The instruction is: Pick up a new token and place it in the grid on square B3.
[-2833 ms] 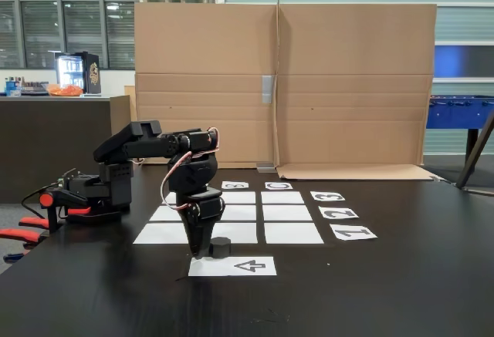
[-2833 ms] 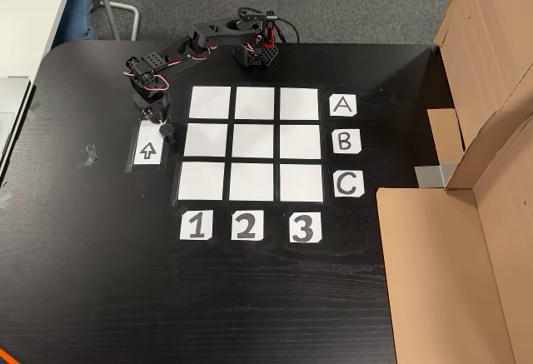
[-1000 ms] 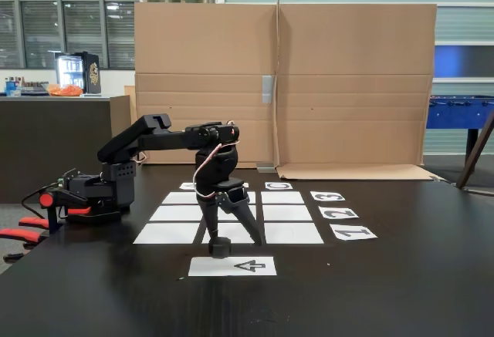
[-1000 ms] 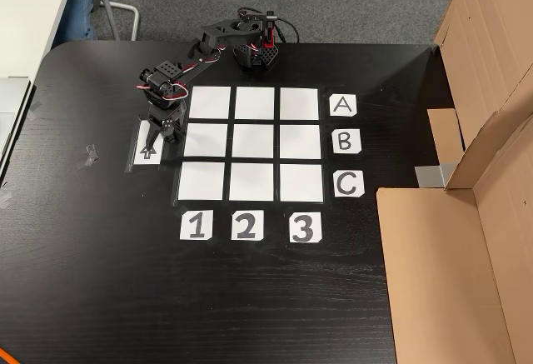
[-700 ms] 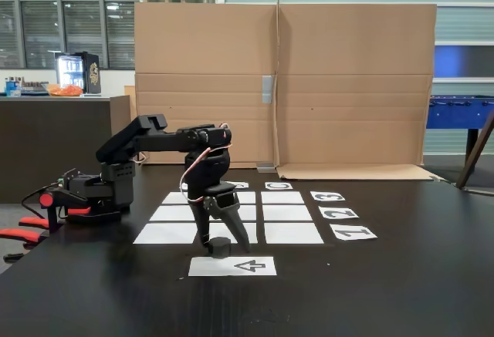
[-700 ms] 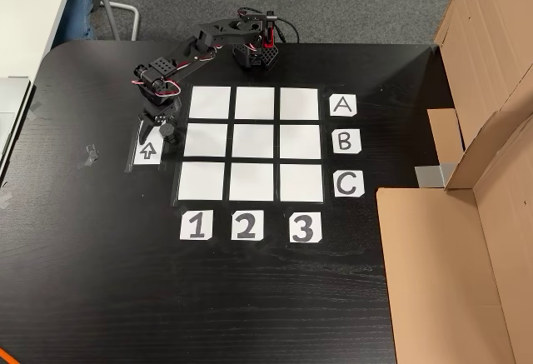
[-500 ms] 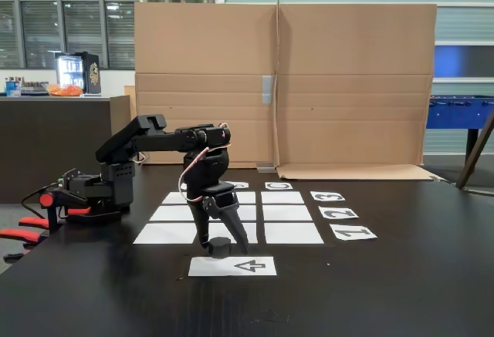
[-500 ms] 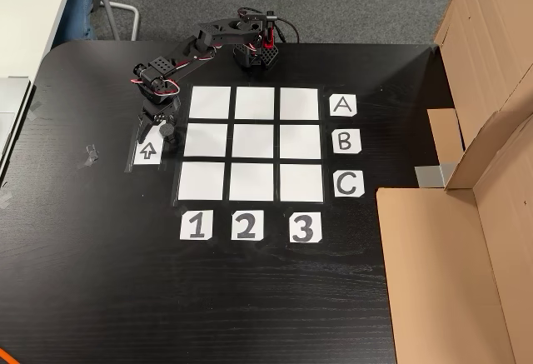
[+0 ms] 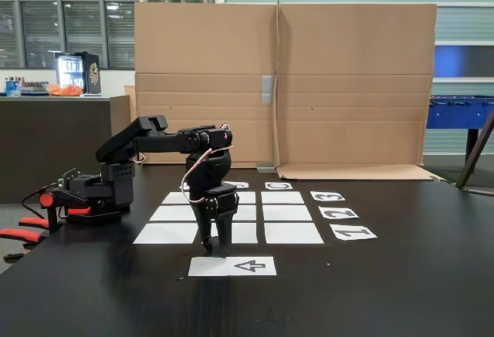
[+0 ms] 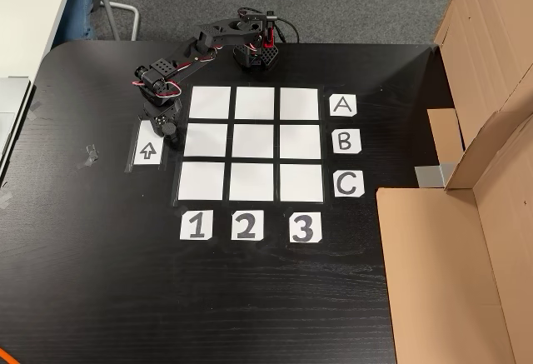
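My end effector (image 9: 214, 246) clamps the small dark cylindrical token (image 10: 169, 130) above the white arrow-printed sheet (image 10: 147, 152), ready for square B3 (image 10: 301, 141).

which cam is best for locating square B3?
The fixed view from above: square B3 lies flat and whole, readable against the B label and 3 label. The low fixed view foreshortens it into a thin strip, with the labels skewed.
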{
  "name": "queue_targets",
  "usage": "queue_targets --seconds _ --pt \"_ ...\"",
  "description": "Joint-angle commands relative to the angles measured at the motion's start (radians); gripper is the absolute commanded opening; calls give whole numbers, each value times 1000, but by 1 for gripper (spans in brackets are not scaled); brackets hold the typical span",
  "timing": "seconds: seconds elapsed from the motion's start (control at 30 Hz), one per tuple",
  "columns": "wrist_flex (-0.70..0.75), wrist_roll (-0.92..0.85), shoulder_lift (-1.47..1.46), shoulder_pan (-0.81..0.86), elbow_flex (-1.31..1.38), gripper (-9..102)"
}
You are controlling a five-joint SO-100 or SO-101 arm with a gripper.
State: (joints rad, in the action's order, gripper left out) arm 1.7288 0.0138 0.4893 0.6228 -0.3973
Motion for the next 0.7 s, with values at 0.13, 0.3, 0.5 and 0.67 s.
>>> queue_targets --seconds 0.13,0.3,0.5,0.67 --pt "9 -26 -15 -25 5 5" --pt "8 -40 26 -6 8 4" --pt "12 -54 195 14 -37 2" --pt "12 -60 370 17 -149 2"
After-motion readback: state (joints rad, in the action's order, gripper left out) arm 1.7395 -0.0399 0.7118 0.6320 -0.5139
